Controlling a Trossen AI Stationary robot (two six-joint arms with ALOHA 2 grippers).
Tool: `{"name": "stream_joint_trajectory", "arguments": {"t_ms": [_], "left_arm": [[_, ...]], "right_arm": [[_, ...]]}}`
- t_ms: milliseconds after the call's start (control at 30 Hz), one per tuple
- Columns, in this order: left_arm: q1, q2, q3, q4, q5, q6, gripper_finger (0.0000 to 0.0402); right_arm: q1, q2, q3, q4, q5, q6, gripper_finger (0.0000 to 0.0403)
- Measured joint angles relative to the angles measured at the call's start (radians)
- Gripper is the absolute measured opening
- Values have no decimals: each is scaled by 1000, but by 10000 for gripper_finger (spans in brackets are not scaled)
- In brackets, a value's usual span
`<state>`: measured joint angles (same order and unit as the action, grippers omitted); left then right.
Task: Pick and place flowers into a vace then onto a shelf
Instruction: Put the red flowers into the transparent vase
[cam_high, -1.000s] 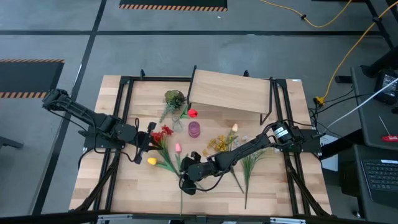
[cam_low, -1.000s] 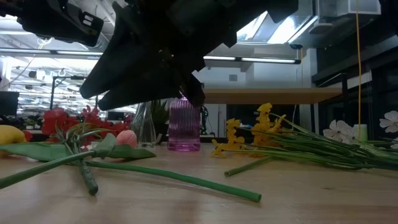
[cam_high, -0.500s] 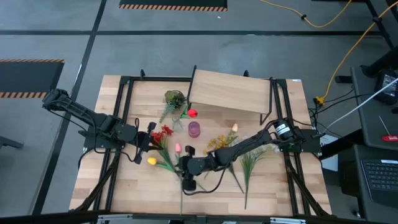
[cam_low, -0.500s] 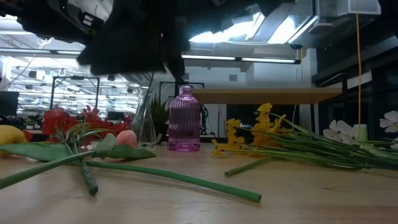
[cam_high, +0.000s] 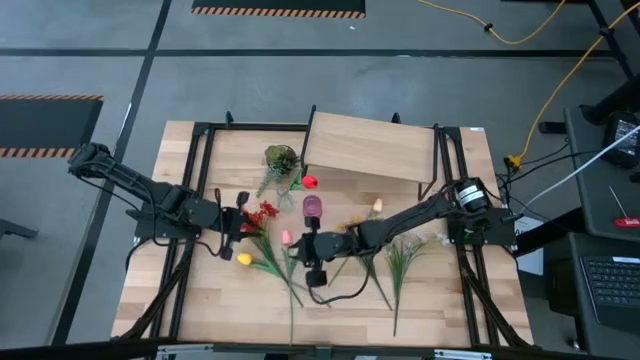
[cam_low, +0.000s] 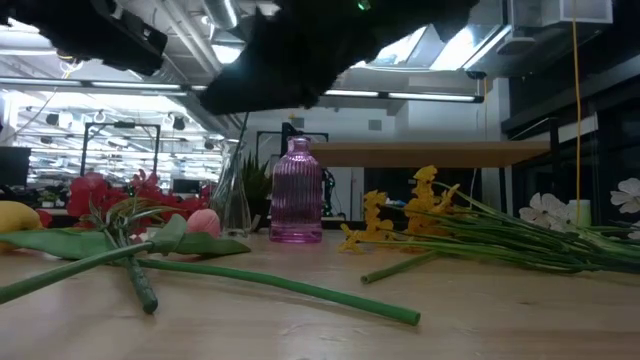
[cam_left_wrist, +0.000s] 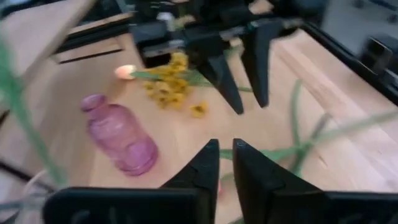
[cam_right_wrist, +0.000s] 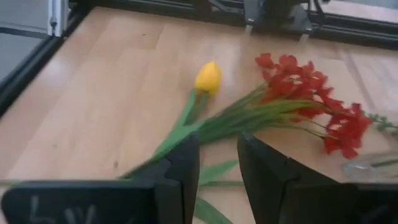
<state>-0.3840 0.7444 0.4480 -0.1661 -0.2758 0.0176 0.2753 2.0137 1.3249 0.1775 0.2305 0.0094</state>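
Table: large light-wood tabletop (cam_high: 200, 290) with a black frame, carrying everything below.
Shelf: light wooden rectangular board on thin black legs (cam_high: 370, 145), at the far edge of the table; its top is bare.
Right gripper (cam_high: 306, 247): reaches to mid-table, just beside the pink tulip. Jaws stand moderately apart and grip nothing. In the right wrist view (cam_right_wrist: 217, 155) green stems run below the gap.
Left gripper (cam_high: 243, 220): at the left of the table, next to the red spray. Jaws parted only by a narrow slit (cam_left_wrist: 226, 149), with nothing clamped.
Flowers: long, thin, green artificial stems lying flat on the table, save one in the clear vase. Red spray (cam_high: 262, 215), yellow tulip (cam_high: 244, 259) and pink tulip (cam_high: 286, 237) lie left of centre. Small yellow blossoms (cam_high: 350, 230) and white blooms (cam_low: 545, 210) lie right of centre.
Clear vase: glass vessel holding a red flower, near the shelf's left end.
Pink vase: ribbed pink glass bottle (cam_high: 313, 207), upright, in front of the shelf.
View differences: the low and left wrist views show the pink vase's upright stance (cam_low: 297, 205). Only the left wrist view shows both right fingers from the front, empty (cam_left_wrist: 245, 102).
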Motion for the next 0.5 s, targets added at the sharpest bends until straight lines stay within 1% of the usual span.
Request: {"name": "stream_joint_trajectory", "arguments": {"t_ms": [100,200,267,400,500], "left_arm": [[1,0,0,5,-85,-95,82],[1,0,0,6,-127,-195,113],[0,9,0,9,-143,-257,127],[-1,73,17,-11,-144,-361,132],[-11,161,77,-69,-122,-430,129]], "right_arm": [[-24,-48,-65,76,0,-42,113],[-49,-81,-142,163,-28,-68,113],[-69,-87,-202,259,-67,-73,113],[-106,-97,-325,478,-154,-94,113],[-121,-96,-376,571,-182,-121,113]]}}
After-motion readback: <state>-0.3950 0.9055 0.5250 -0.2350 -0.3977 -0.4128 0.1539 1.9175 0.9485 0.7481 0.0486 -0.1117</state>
